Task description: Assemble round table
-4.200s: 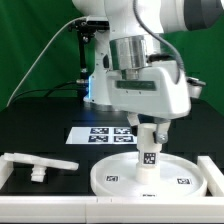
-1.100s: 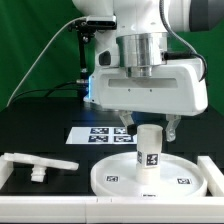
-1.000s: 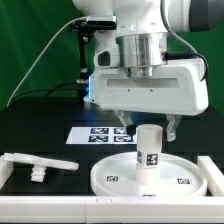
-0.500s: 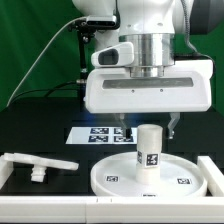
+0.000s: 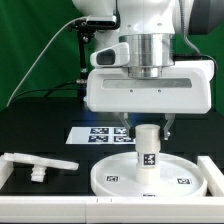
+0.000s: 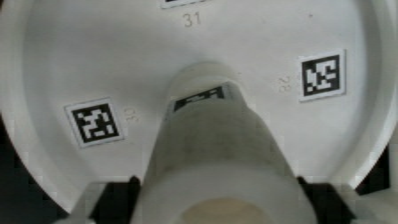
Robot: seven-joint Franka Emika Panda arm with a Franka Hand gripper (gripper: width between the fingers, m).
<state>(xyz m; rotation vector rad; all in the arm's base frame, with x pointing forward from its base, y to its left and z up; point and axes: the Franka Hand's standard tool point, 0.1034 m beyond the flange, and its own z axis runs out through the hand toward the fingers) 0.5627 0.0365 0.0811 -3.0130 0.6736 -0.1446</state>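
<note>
The large white round disc [image 5: 182,172] lies rim up on the black table, with small square tags on it. The short white cylindrical leg [image 5: 148,150] stands upright at its centre. My gripper [image 5: 146,127] hangs straight above the leg, closed, with one fingertip on each side of the leg's top and pressing it. In the wrist view the leg [image 6: 214,130] rises from the disc [image 6: 107,60] between my dark fingers [image 6: 118,196], and the gripper [image 6: 217,200] is centred over it. The white T-shaped foot piece [image 5: 35,164] lies on the table at the exterior view's left.
The marker board [image 5: 100,136] lies flat behind the disc. A white rim [image 5: 216,176] borders the table at the exterior view's right. A green backdrop and cables stand behind the arm.
The gripper has closed on the leg's top. Over the last second the hand has turned about its vertical axis to face the camera squarely. The leg stays upright.
</note>
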